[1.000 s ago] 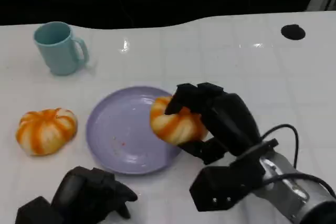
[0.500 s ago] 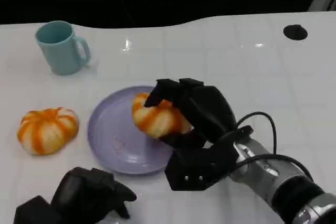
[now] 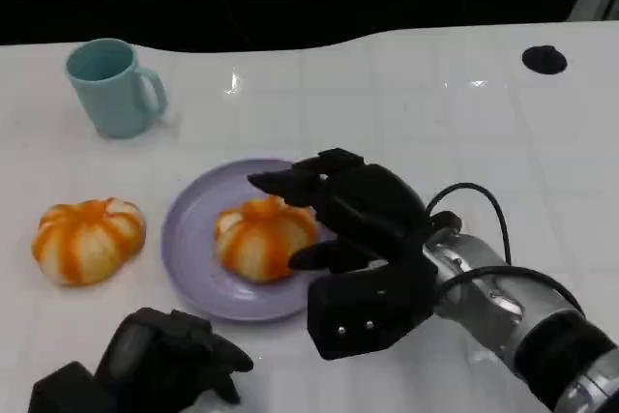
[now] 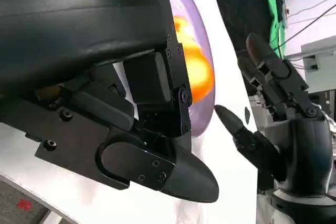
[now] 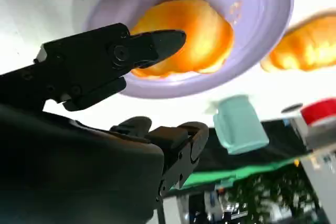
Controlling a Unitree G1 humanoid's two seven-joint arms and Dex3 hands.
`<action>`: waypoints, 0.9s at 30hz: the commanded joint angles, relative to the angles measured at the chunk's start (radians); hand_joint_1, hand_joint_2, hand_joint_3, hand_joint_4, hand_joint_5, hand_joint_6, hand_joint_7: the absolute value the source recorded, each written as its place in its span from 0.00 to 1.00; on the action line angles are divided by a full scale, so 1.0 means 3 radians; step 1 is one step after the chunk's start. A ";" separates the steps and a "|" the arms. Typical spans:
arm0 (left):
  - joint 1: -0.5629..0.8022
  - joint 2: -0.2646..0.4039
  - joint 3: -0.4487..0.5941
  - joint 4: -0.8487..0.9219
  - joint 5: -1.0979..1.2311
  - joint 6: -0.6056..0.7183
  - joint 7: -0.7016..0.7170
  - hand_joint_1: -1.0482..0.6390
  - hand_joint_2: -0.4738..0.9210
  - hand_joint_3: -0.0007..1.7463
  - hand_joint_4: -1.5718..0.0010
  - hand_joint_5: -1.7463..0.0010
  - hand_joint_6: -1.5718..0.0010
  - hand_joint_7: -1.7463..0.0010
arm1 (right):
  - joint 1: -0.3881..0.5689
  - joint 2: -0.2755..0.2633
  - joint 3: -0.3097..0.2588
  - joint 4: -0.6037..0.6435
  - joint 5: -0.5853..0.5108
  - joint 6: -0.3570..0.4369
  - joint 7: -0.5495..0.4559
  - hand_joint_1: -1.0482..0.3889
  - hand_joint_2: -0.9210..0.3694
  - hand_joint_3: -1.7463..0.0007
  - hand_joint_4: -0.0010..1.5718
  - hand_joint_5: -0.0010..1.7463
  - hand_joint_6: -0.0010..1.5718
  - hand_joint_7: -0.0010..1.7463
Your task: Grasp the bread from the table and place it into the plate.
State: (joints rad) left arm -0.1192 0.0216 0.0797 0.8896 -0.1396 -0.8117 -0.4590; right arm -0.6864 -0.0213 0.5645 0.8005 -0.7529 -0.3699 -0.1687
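1. At far left sits a second bread (image 3: 86, 240), untouched on the table (image 3: 406, 113)
2. Our left hand (image 3: 164, 355) rests low, fingers curled, seemingly holding nothing
3. The bread (image 3: 263, 236) now lies inside the plate (image 3: 193, 215); 1 s ago it hung over the rim
4. Our right hand (image 3: 338, 210) has spread wide, grasping nothing; we should lift straight away without nudging it

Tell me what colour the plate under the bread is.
The plate is pale purple, clearest in the head view.
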 commanded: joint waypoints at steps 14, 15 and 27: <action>0.0004 0.0015 0.0012 0.0006 -0.0002 0.0026 0.0029 0.00 1.00 0.06 0.17 0.43 0.01 0.84 | 0.0807 -0.0438 -0.0312 -0.1167 0.0479 -0.0313 0.0197 0.34 0.00 0.93 0.07 0.31 0.22 0.03; 0.0003 0.0015 0.0011 0.0005 0.0000 0.0025 0.0028 0.00 1.00 0.06 0.17 0.43 0.02 0.84 | 0.0861 -0.0448 -0.0349 -0.1212 0.0531 -0.0346 0.0203 0.34 0.00 0.93 0.10 0.33 0.25 0.04; -0.0002 0.0023 0.0008 -0.0018 0.0008 0.0064 0.0029 0.00 1.00 0.05 0.16 0.43 0.02 0.84 | 0.1646 -0.0441 -0.0806 -0.1558 0.2007 -0.1179 0.0742 0.47 0.00 0.93 0.30 0.66 0.40 0.34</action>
State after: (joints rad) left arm -0.1255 0.0166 0.0795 0.8891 -0.1388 -0.7997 -0.4579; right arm -0.2356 -0.1525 0.3527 0.3587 -0.2489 -0.6697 0.0094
